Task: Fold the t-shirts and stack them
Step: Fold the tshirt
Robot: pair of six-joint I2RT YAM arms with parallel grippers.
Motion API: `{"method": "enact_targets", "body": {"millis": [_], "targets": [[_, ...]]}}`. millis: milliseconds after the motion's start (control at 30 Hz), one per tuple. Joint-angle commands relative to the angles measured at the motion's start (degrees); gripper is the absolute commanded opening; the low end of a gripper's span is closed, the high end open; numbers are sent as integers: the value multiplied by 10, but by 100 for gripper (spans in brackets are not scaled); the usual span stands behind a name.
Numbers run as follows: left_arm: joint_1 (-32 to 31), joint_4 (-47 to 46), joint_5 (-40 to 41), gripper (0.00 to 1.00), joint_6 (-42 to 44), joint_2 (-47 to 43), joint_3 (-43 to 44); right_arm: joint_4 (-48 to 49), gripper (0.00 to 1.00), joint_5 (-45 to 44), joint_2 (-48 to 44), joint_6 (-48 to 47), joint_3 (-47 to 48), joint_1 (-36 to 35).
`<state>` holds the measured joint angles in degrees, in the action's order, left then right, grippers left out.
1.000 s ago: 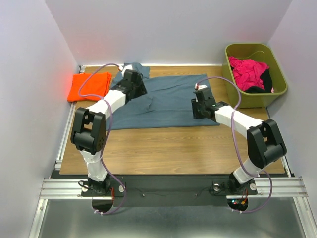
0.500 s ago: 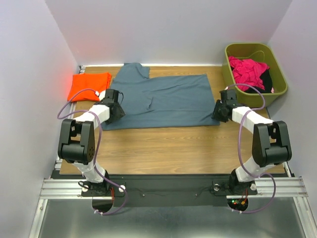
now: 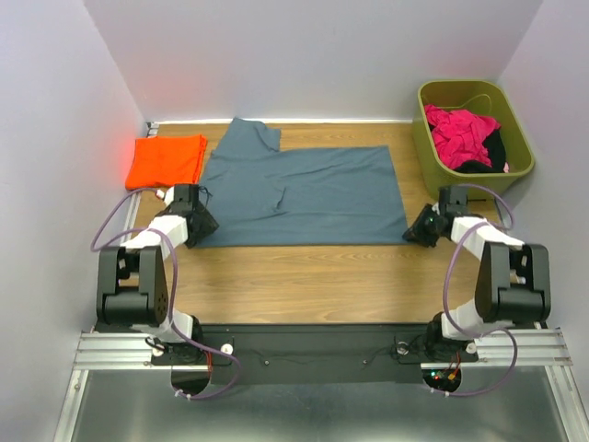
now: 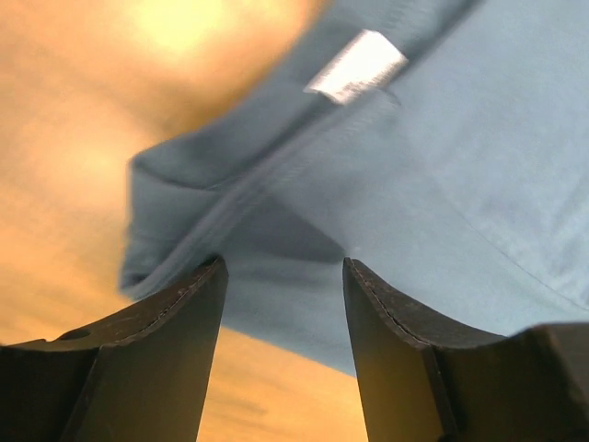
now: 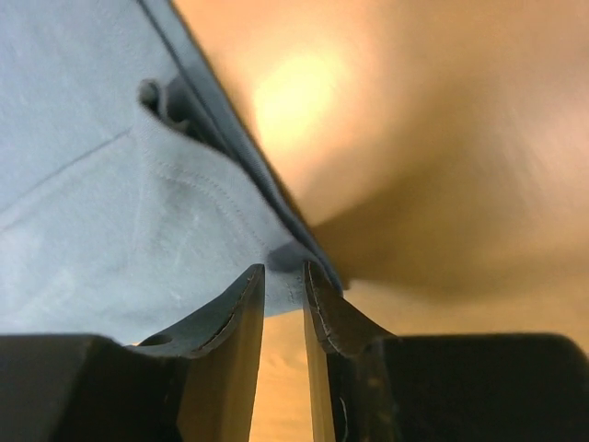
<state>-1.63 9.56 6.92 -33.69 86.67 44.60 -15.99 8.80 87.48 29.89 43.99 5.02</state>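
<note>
Blue-grey t-shirt [image 3: 313,198], left gripper [image 4: 283,267] spread, right gripper [image 5: 283,269] nearly closed, perhaps pinching hem

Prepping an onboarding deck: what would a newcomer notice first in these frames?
First, the slate blue-grey t-shirt, spread flat across the middle of the wooden table, with the left gripper and right gripper low at its two near corners. Next, the bright orange t-shirt, folded at the far left edge, and the olive-green bin at the far right holding pink and black clothes.
</note>
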Motion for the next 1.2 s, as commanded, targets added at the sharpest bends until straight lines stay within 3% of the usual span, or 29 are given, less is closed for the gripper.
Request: {"method": "enact_targets", "body": {"millis": [0, 100, 233, 467, 667, 933, 1033, 1167], "targets": [[33, 82, -25, 65, -15, -53, -72, -105, 30, -11, -63, 17, -73, 37], [33, 96, -42, 63, -37, -108, -106, -124, 30, -22, -136, 33, -96, 54], [31, 126, -49, 63, -55, -174, -85, -150, 31, -6, -192, 41, -47, 56], [-2, 139, -29, 73, -44, -238, -21, -147, 32, 55, -177, -13, 17, 12], [-58, 121, -5, 73, -21, -137, 51, -121, 26, 80, -71, -22, 77, -49], [-46, 69, -14, 66, -28, -4, 74, -73, 16, 54, 34, 0, 79, -49], [-22, 56, -38, 65, -40, 19, 54, -68, 15, 49, 44, 3, 52, -38], [-5, 73, -67, 65, -47, 29, 9, -72, 15, 64, 18, 2, -7, 27]]}}
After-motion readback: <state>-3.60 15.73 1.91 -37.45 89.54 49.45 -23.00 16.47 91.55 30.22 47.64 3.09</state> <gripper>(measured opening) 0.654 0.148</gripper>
